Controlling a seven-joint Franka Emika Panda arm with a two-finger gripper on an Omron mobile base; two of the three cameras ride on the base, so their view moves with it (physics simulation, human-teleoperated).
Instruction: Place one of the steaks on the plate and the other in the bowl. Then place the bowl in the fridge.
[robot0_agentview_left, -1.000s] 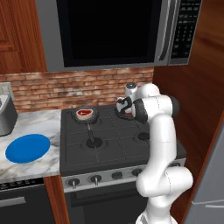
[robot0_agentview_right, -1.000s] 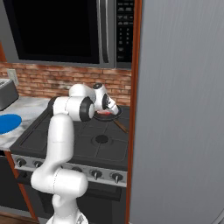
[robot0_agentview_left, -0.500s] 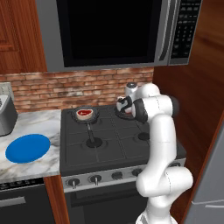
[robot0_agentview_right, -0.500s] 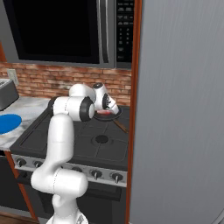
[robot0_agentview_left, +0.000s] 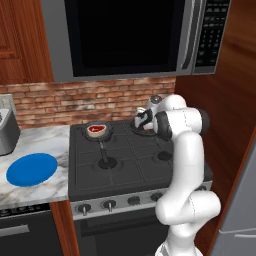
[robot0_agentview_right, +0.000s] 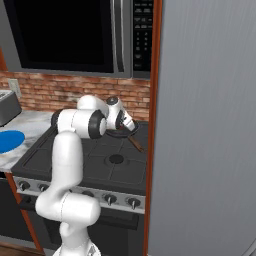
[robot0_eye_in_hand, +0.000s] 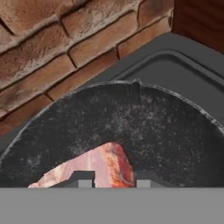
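Stove scene. Gripper (robot0_eye_in_hand: 107, 180) low inside the back-right pan (robot0_eye_in_hand: 175, 135), its fingertips (robot0_eye_in_hand: 83, 178) astride the near edge of the pale pink steak (robot0_eye_in_hand: 94, 168); whether they are clamped on it cannot be told. Dark red steak (robot0_agentview_left: 96, 129) in the back-left pan (robot0_agentview_left: 98, 133), at 9 o'clock from the gripper. Plate (robot0_agentview_left: 31, 169) on the counter (robot0_agentview_left: 50, 187) at 8 o'clock

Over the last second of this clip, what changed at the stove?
In the base views the arm shifted and the hand tilted a little; the end effector stays low over the back-right pan, where the hand view shows its fingertips beside the pale pink steak. The red steak and the blue plate are unmoved.
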